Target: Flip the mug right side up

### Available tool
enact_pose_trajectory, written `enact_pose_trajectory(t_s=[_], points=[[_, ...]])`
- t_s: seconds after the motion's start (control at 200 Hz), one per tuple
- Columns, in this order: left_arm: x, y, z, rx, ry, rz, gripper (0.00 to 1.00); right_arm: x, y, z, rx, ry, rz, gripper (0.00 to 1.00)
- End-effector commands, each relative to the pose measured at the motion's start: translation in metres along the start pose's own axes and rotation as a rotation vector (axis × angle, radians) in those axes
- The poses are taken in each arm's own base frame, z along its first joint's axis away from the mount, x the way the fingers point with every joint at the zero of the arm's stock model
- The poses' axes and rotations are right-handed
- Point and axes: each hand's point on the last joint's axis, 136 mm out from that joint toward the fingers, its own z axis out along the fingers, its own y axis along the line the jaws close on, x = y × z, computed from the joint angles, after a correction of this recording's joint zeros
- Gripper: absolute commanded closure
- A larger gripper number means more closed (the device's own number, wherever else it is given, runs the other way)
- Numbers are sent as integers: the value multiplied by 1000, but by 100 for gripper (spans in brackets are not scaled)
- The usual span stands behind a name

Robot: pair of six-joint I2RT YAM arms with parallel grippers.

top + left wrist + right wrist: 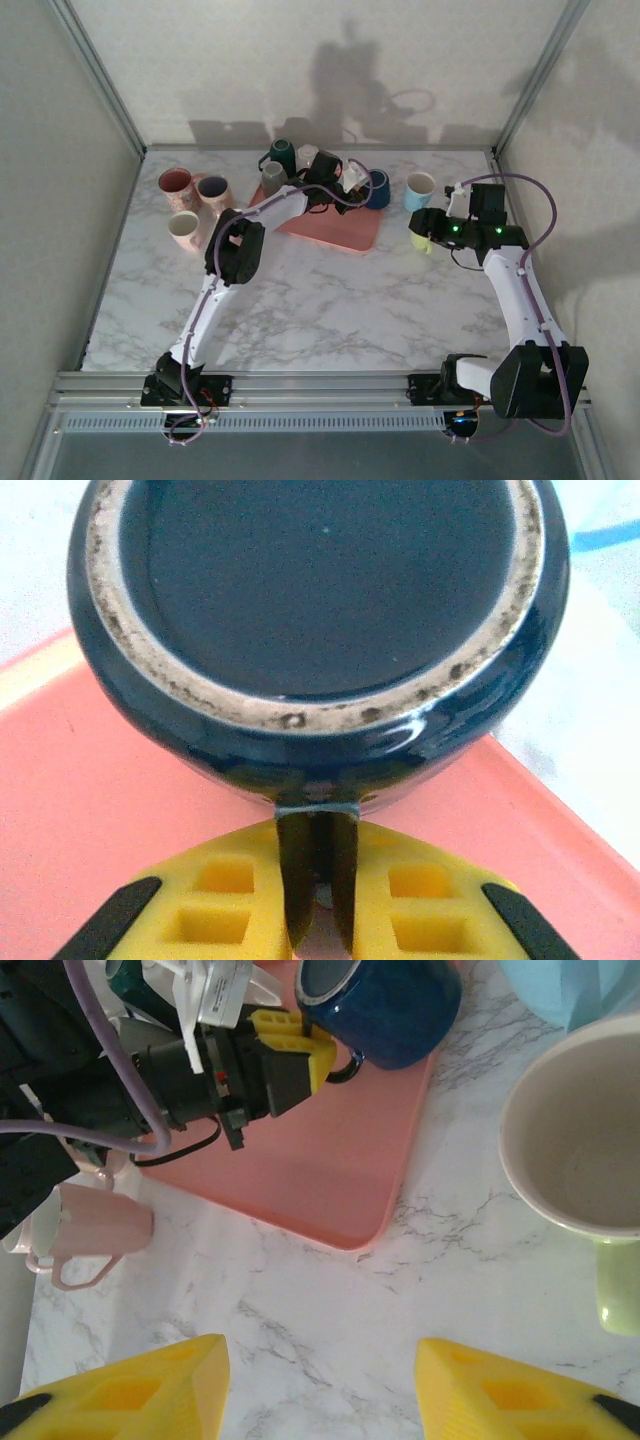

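A dark blue mug (320,600) is on the pink tray (90,810), its unglazed base ring turned toward the left wrist camera. My left gripper (318,865) is shut on the mug's handle (318,845), which is pinched between the yellow fingers (215,900). From above, the blue mug (378,188) is at the tray's far right corner with the left gripper (360,184) beside it. In the right wrist view the blue mug (390,1005) looks tipped over. My right gripper (320,1380) hangs open over bare marble, right of the tray (335,232).
A cream mug with a green handle (585,1150) stands upright by the right gripper, a light blue mug (420,190) behind it. Pink, dark and cream mugs (190,200) cluster at the left. Teal, grey and white mugs (285,165) crowd the tray's far side.
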Motion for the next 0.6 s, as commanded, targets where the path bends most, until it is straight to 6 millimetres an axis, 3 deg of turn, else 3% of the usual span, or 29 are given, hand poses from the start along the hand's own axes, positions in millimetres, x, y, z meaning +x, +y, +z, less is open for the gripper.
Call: enact_pose_trajectory(t_s=[0.0, 0.295, 0.596], points=[[-56, -22, -39, 25, -118, -21, 100, -3, 5, -8, -13, -25, -19, 47], [-82, -43, -86, 7, -203, -154, 100, 0, 12, -8, -64, -24, -20, 48], [-118, -63, -144, 24, -334, -386, 100, 1, 39, -13, -250, -33, -10, 49]])
